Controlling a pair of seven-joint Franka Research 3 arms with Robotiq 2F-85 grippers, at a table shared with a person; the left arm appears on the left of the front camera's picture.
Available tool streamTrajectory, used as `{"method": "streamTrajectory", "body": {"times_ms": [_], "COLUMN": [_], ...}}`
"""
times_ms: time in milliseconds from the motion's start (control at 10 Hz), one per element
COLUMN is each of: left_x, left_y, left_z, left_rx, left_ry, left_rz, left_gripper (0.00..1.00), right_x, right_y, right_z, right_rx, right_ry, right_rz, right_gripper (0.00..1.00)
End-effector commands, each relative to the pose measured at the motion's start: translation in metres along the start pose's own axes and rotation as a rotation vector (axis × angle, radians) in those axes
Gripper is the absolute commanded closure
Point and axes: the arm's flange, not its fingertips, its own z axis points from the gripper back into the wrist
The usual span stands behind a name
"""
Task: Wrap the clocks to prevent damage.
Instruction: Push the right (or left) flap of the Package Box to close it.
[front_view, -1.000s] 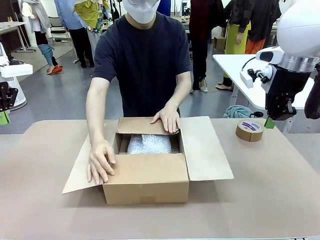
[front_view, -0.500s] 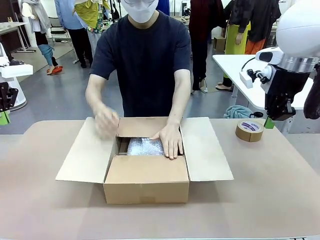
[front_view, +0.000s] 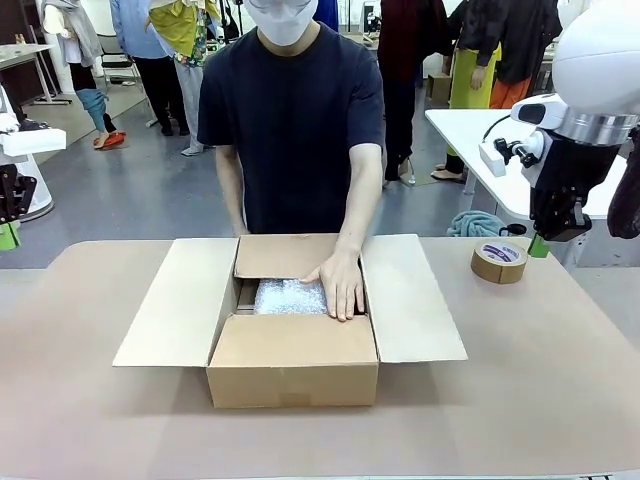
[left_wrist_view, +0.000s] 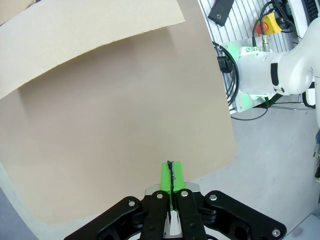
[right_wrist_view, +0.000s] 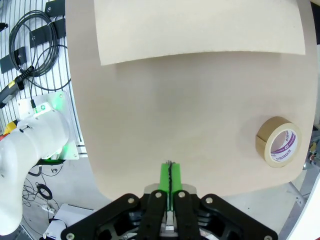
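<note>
An open cardboard box (front_view: 293, 368) stands mid-table with its flaps spread. Inside lies a bubble-wrapped bundle (front_view: 285, 296); the clocks themselves are hidden. The person across the table rests one hand (front_view: 342, 281) on the bundle. My right gripper (front_view: 541, 243) hangs shut and empty above the table's right edge, well away from the box. At the far left edge my left gripper (front_view: 8, 236) hangs shut too. In the left wrist view the gripper (left_wrist_view: 171, 175) has its green pads pressed together over bare table (left_wrist_view: 125, 125). The right wrist view shows the same of its gripper (right_wrist_view: 170, 176).
A roll of brown tape (front_view: 499, 260) lies on the table at the right, also seen as the tape roll (right_wrist_view: 280, 141) in the right wrist view. The box's side flaps (front_view: 410, 296) reach out over the table. A white table (front_view: 470, 140) stands behind at the right.
The person's hand on the left flap has lifted off and drawn back out of sight. The other hand slid from the far flap onto the bundle. Both arms stayed still.
</note>
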Motion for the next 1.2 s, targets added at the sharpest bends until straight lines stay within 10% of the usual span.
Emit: {"method": "streamTrajectory", "body": {"times_ms": [0, 500, 900, 1100], "left_x": [-0.001, -0.003, -0.004, -0.005], "left_y": [-0.001, 0.014, 0.034, 0.029], "left_z": [0.001, -0.082, -0.130, -0.125], "left_rx": [-0.001, 0.290, 0.080, 0.204], "left_ry": [-0.010, -0.164, -0.311, -0.267], "left_rz": [-0.005, 0.114, 0.108, 0.171], "left_gripper": [1.00, 1.00, 1.00, 1.00], "right_x": [0.000, 0.000, 0.000, 0.000], "right_y": [0.000, 0.000, 0.000, 0.000], "right_z": [0.001, 0.001, 0.001, 0.001], "right_rx": [-0.005, -0.005, -0.005, -0.005], "right_ry": [-0.007, -0.007, -0.007, -0.007], "right_rz": [-0.003, -0.003, -0.003, -0.003], "right_gripper": [0.99, 0.99, 0.99, 0.99]}}
